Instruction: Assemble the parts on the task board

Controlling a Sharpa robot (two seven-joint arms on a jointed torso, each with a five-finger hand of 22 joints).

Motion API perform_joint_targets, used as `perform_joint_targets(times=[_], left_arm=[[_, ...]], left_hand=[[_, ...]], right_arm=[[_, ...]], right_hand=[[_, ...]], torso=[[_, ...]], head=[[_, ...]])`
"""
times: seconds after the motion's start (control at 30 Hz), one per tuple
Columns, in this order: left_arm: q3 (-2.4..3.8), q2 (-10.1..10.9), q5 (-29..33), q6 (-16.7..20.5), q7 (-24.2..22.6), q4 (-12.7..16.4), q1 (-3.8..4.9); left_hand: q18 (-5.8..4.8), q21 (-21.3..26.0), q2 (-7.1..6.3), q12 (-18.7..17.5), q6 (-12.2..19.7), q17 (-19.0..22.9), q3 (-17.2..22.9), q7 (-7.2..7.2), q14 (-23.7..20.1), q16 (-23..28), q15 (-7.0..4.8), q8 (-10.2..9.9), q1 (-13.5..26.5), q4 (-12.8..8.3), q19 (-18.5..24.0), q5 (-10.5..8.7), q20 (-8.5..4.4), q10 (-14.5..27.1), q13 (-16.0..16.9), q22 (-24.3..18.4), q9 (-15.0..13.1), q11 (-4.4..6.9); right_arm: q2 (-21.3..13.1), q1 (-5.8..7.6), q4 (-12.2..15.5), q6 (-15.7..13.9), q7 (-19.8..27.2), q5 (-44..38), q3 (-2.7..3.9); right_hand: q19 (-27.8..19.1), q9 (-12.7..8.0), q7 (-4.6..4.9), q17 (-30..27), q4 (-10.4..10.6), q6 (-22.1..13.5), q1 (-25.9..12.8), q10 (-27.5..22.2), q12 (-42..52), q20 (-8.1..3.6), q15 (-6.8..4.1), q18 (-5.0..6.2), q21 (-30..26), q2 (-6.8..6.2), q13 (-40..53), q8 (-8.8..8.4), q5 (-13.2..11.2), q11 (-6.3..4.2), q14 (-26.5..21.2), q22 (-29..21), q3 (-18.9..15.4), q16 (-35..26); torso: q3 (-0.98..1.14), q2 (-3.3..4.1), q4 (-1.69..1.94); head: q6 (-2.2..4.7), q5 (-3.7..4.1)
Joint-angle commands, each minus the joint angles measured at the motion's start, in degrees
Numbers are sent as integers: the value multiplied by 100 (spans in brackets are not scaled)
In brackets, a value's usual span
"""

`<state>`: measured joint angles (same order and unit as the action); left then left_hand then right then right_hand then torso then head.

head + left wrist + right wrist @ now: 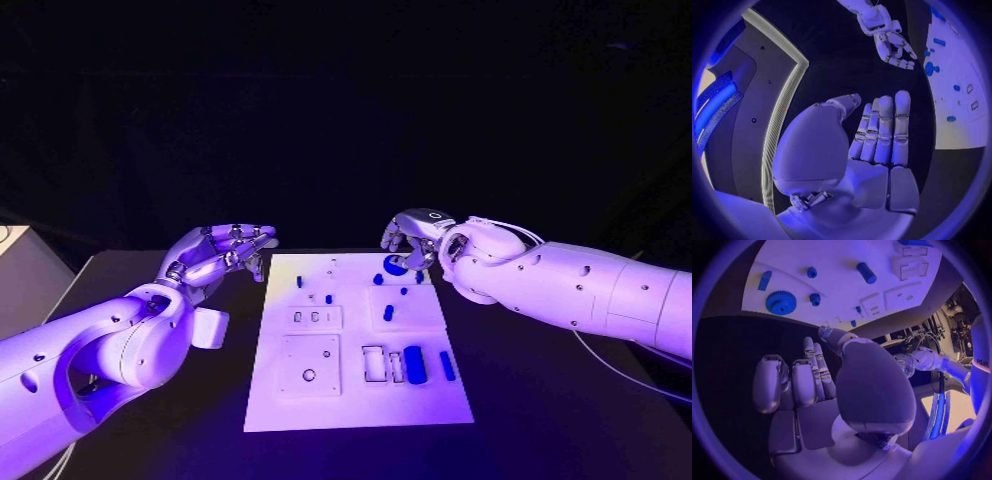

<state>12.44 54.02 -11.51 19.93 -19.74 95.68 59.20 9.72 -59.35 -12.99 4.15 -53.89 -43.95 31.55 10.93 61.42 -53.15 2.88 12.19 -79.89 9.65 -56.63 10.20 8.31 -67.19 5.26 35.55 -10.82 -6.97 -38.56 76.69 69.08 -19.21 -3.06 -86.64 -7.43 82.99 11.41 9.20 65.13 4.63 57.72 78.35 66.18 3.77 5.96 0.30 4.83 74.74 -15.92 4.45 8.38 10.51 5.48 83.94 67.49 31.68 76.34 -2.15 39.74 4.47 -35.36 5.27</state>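
Note:
The white task board (361,405) lies in the middle of the black table. A blue gear (394,266) sits near its far edge, with small blue pegs (329,298) around it. A thick blue cylinder (415,364) and a slim blue bar (447,366) lie toward the near right. My right hand (415,240) hovers just past the gear at the far edge, fingers apart and holding nothing. From its wrist, the right hand (817,385) is empty, with the gear (781,302) beyond the fingertips. My left hand (224,255) is off the board's far left corner; the left hand (879,140) shows a bare palm and straight fingers.
A small white block (209,328) is attached to the underside of my left wrist. A pale box (22,280) stands off the table's left side. Raised white fixtures (310,362) occupy the board's near half.

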Motion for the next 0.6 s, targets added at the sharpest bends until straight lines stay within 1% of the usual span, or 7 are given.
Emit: perform_joint_targets(times=[0.03, 0.1, 0.27, 0.37, 0.47, 0.53, 0.6], left_arm=[[14, 11, -56, -131, 5, 61, -3], [19, 22, -57, -135, 18, 85, -7], [27, 28, -58, -135, 21, 101, -15], [36, 33, -59, -137, 23, 108, -17], [45, 37, -59, -139, 26, 108, -18], [50, 39, -61, -139, 30, 105, -18], [53, 41, -63, -138, 34, 103, -19]], left_hand=[[61, -36, -4, 14, 61, -13, 29, -1, 22, -32, 1, 17, 69, -3, -25, -25, 1, -12, 7, 17, -6, -3], [60, -55, -8, 11, 70, -16, 28, 4, 18, -48, 3, 13, 77, -1, -20, -25, 2, -4, 7, 31, -7, -7], [56, -108, -29, -9, 117, -16, 29, 30, -12, -81, 20, -9, 90, -4, 4, -23, 13, 53, 4, 70, -6, -30], [58, -111, -28, -12, 123, -14, 32, 32, -18, -85, 23, -11, 90, -5, 15, -22, 15, 62, 4, 67, -7, -33], [58, -111, -28, -12, 123, -14, 32, 32, -18, -85, 23, -11, 90, -5, 15, -22, 15, 62, 4, 67, -7, -33], [58, -111, -28, -12, 123, -14, 32, 32, -18, -85, 23, -11, 90, -5, 15, -22, 15, 62, 4, 67, -7, -33], [58, -111, -28, -12, 123, -14, 32, 32, -18, -85, 23, -11, 90, -5, 15, -22, 15, 62, 4, 67, -7, -33]], right_arm=[[26, -2, -24, 287, -314, -377, -3], [52, -13, -36, 357, -367, -435, -11], [92, -44, -69, 420, -439, -480, -18], [103, -62, -88, 413, -475, -501, -24], [114, -83, -103, 439, -498, -512, -27], [131, -97, -119, 468, -510, -516, -29], [144, -108, -130, 483, -516, -518, -30]], right_hand=[[1, 7, -4, -4, -6, -56, -55, -54, 1, 9, 17, -53, -34, -22, -5, -33, -23, 8, 204, -30, -49, 28], [16, 13, -1, 21, 5, -59, -66, -53, 15, 10, 18, -61, 3, -11, -2, -32, -13, 7, 208, 23, -64, 52], [48, 34, -4, 55, 32, -48, -91, -14, 51, 9, 14, -75, 74, -1, 16, -18, 5, 1, 215, 116, -98, 99], [33, 36, 0, 40, 36, -115, -88, -106, 20, 7, 18, -64, 52, -11, 2, -48, 33, 11, 207, 79, -142, 116], [-12, 38, -3, 40, 40, -167, -85, -169, 5, 6, 18, -36, -40, -10, -8, -71, 46, 12, 201, -55, -184, 133], [-29, 41, -2, 37, 42, -171, -82, -195, -1, 6, 20, -26, -75, -5, -13, -72, 47, 14, 199, -107, -198, 136], [-34, 46, -1, 34, 45, -163, -79, -209, -2, 7, 22, -23, -86, 4, -15, -67, 47, 17, 197, -122, -207, 139]], torso=[[-19, 50, 53], [-19, 65, 64], [-17, 99, 87], [-25, 121, 118], [-33, 133, 136], [-39, 141, 146], [-40, 151, 154]], head=[[-23, 30], [-36, 41], [-30, 64], [-58, 106], [-44, 104], [-50, 93], [-51, 90]])
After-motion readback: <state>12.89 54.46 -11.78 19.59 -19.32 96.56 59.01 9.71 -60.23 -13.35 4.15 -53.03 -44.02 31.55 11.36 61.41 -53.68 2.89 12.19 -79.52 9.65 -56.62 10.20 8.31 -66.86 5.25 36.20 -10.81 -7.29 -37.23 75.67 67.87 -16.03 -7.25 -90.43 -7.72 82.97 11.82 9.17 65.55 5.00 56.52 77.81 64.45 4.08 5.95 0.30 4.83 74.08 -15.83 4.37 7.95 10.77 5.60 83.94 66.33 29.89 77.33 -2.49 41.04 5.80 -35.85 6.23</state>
